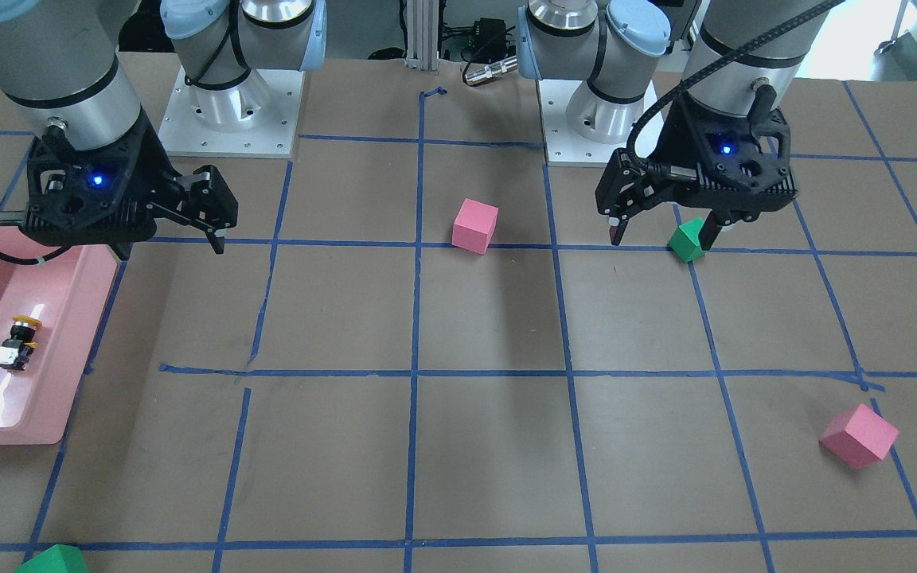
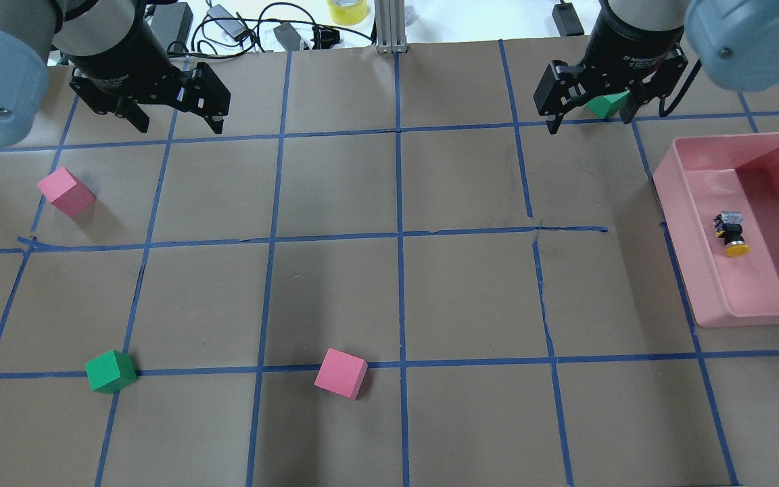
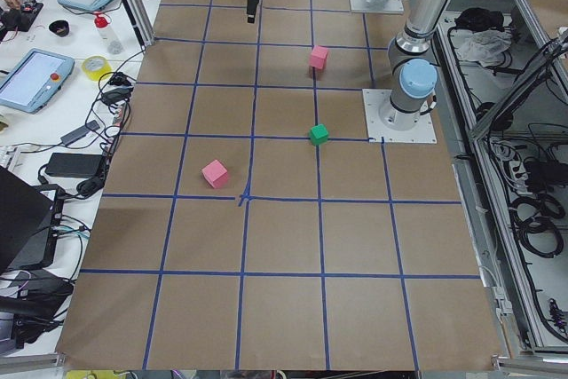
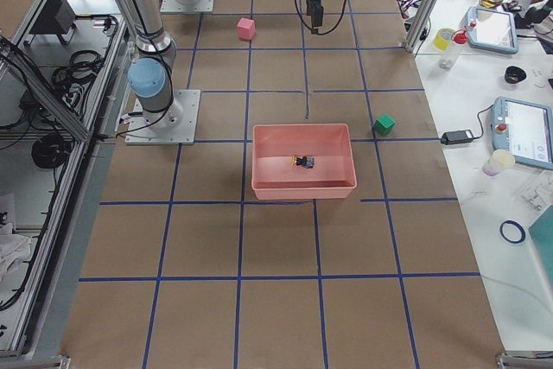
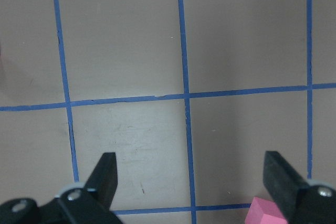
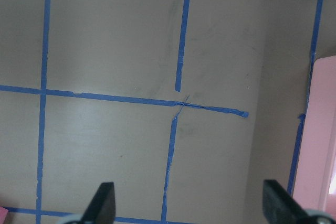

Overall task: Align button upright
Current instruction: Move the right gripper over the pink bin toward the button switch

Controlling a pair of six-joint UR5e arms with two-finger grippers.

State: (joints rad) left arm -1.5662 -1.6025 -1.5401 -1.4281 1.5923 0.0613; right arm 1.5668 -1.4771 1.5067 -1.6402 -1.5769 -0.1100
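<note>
I saw even overhead light, soft shadows on the table [image 1: 490, 318], white glare in the pink tray [image 1: 76, 358], wrist views slightly soft.

The brown counter [image 2: 335, 297] bears a blue tape grid. At right, a pink bin [image 2: 692, 250] holds the button [image 2: 732, 233]: yellow cap, black collar, black-and-white body. Lower centre, a pink cube [image 2: 341, 373]; lower left, a green block [image 2: 110, 371].

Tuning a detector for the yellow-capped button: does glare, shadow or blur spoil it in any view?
Front-facing view: white glare streaks the tray floor right beside the button, which stays legible. Overhead view: button crisp, evenly lit. Right exterior view: sharp but too small for detail. Left exterior and both wrist views: button not in frame.
</note>
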